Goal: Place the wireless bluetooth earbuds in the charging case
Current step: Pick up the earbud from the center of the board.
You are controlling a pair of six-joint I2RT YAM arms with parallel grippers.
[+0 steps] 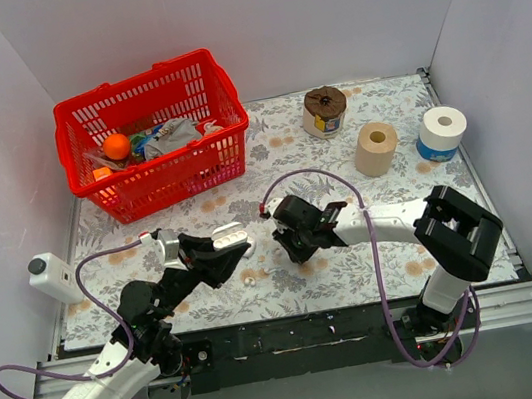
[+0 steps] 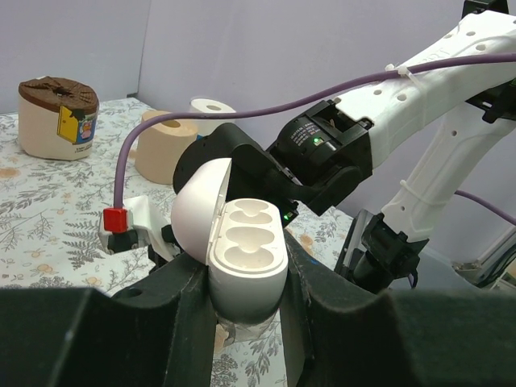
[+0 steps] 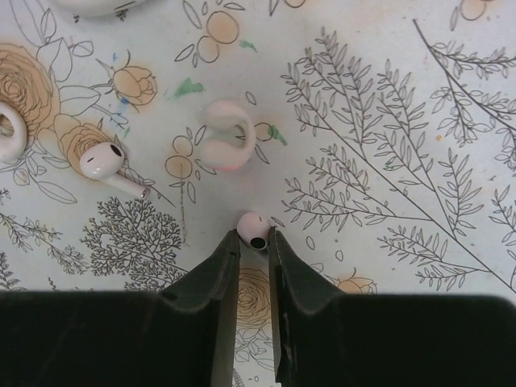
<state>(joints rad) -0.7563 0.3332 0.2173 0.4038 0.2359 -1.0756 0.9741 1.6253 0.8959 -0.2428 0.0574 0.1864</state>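
Note:
My left gripper (image 1: 221, 250) is shut on the white charging case (image 2: 246, 251), held above the table. Its lid (image 2: 196, 205) stands open to the left and all the wells show empty. The case also shows in the top view (image 1: 230, 235). My right gripper (image 3: 254, 235) is shut on one small white earbud (image 3: 253, 227), pinched at the fingertips over the flowered cloth. A second white earbud (image 3: 103, 160) with a short stem lies on the cloth to the left. In the top view my right gripper (image 1: 291, 243) is just right of the case.
A pale loop-shaped piece (image 3: 226, 134) lies on the cloth ahead of my right fingers. A red basket (image 1: 153, 136) stands at the back left. Three rolls stand at the back right: brown-topped (image 1: 324, 111), tan (image 1: 376, 149), white (image 1: 441, 133). A white device (image 1: 54, 277) sits at the left edge.

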